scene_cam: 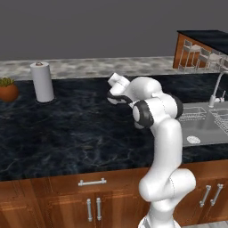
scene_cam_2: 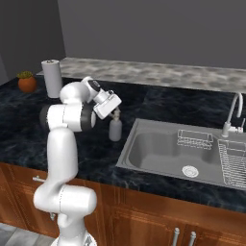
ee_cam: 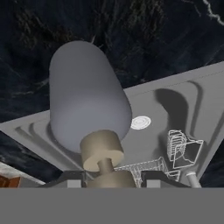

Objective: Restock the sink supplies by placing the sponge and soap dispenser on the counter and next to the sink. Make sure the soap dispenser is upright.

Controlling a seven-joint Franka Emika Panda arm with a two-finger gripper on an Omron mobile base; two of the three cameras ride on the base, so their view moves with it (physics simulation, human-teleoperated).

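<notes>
The soap dispenser (scene_cam_2: 115,129) stands upright on the black counter (scene_cam_2: 158,103), just left of the sink (scene_cam_2: 158,153). It has a grey body (ee_cam: 87,96) and a beige pump. My gripper (scene_cam_2: 114,114) hangs right over the pump. In the hand view my gripper (ee_cam: 110,178) has its dark fingertips (ee_cam: 157,177) on either side of the pump's top. A thin gap shows on the right side, so the jaws look slightly open. The sponge is out of view.
A tall curved faucet (scene_cam_2: 233,113) rises at the sink's far right. Inside the basin are a small wire rack (scene_cam_2: 194,138) and a larger one (scene_cam_2: 234,163). A paper towel roll (scene_cam: 42,82) and a potted plant (scene_cam: 7,90) stand at the counter's far left.
</notes>
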